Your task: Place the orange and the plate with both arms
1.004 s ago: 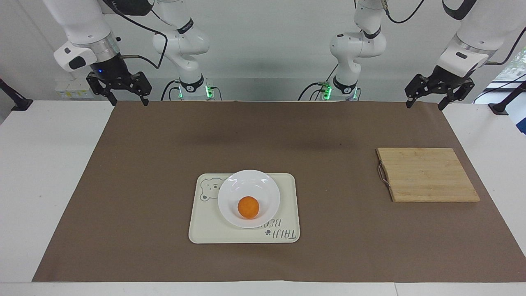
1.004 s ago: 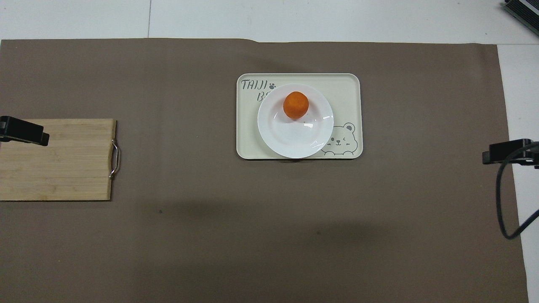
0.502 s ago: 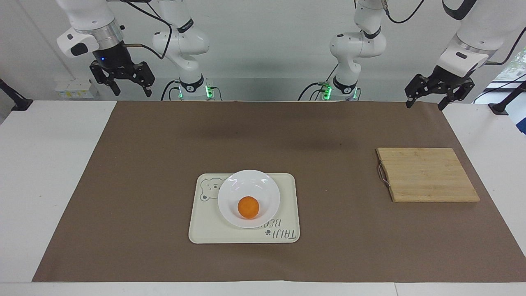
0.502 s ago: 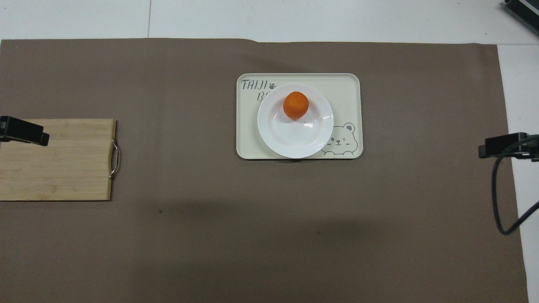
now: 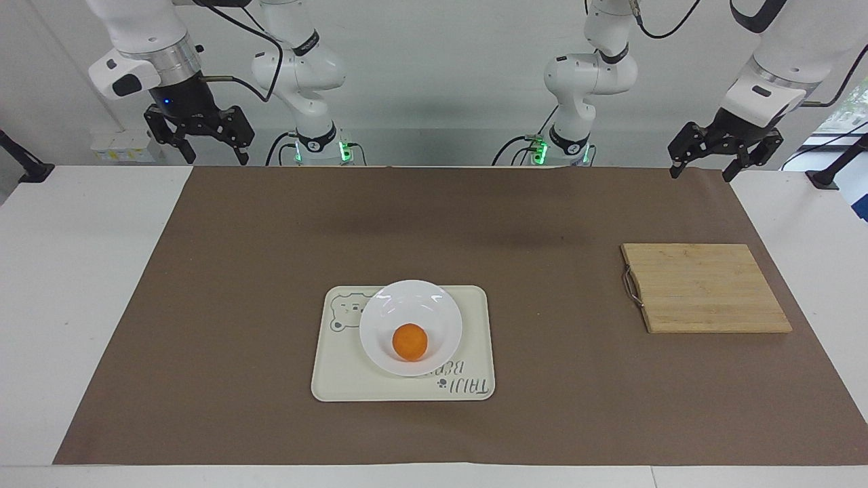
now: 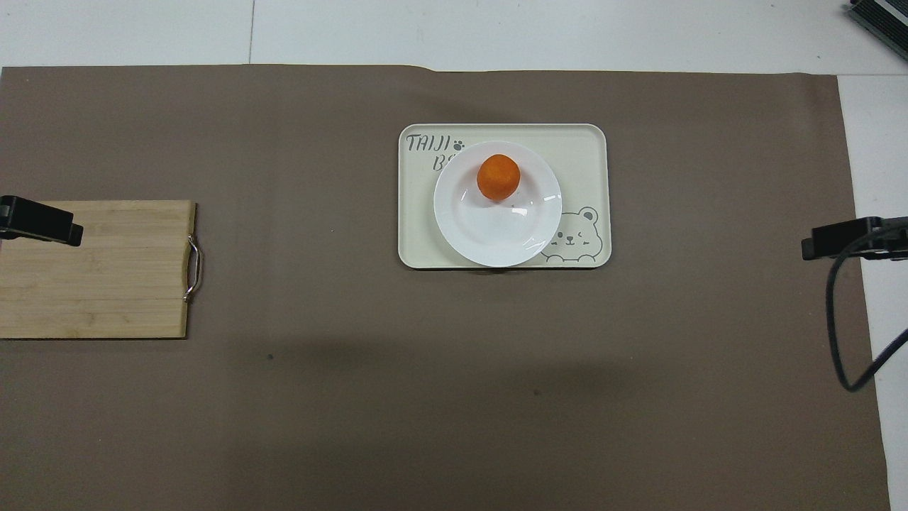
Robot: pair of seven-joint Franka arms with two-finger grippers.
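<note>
Placement looks done — orange (image 5: 410, 341) sits in plate (image 5: 444, 315) on tray (image 5: 475, 305), while left gripper (image 5: 723, 161) and right gripper (image 5: 196, 139) hang raised, open and empty.

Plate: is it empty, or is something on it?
Not empty. The orange sits on the plate, off-centre toward the rim farther from the robots. The plate rests on the tray.

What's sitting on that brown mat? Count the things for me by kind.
Fruit: 1, the small round orange
Dishes: 1, the round glossy white plate under it
Trays: 1, the cream rectangular bear tray under the plate
Boards: 1, the bamboo cutting board
Total: 4
</note>
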